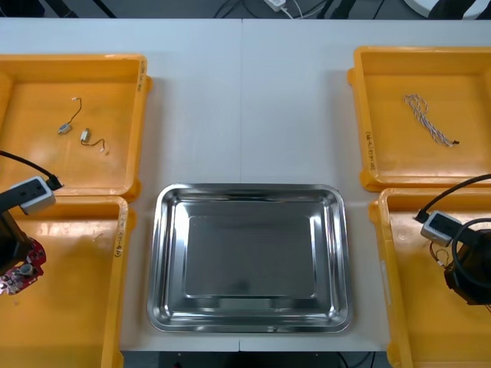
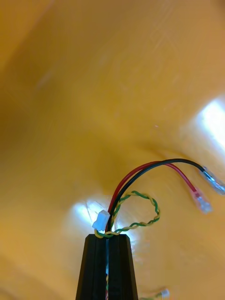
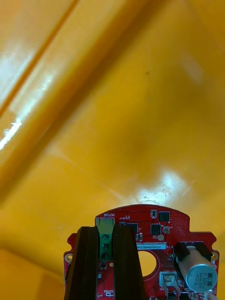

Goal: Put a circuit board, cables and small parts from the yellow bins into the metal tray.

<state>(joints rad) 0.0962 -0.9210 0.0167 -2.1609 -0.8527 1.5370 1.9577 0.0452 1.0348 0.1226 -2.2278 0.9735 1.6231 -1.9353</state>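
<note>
A round red circuit board (image 3: 159, 243) with a green terminal block (image 3: 105, 234) and a silver capacitor is in my left gripper (image 3: 105, 230), which is shut on the block. The same circuit board (image 1: 21, 274) peeks out under my left arm (image 1: 14, 230) in the near left yellow bin (image 1: 77, 307). My right gripper (image 2: 108, 238) is shut on a cable bundle (image 2: 140, 180) of red, black and twisted yellow wires with a white plug, just above the orange bin floor. My right arm (image 1: 468, 268) is over the near right yellow bin (image 1: 414, 307). The metal tray (image 1: 249, 193) lies bare in the middle.
The far left bin (image 1: 115, 77) holds two small metal parts (image 1: 75, 132) with thin wires. A twisted blue and white cable (image 1: 430, 121) lies in the far right bin (image 1: 376, 77). Open table runs between the far bins.
</note>
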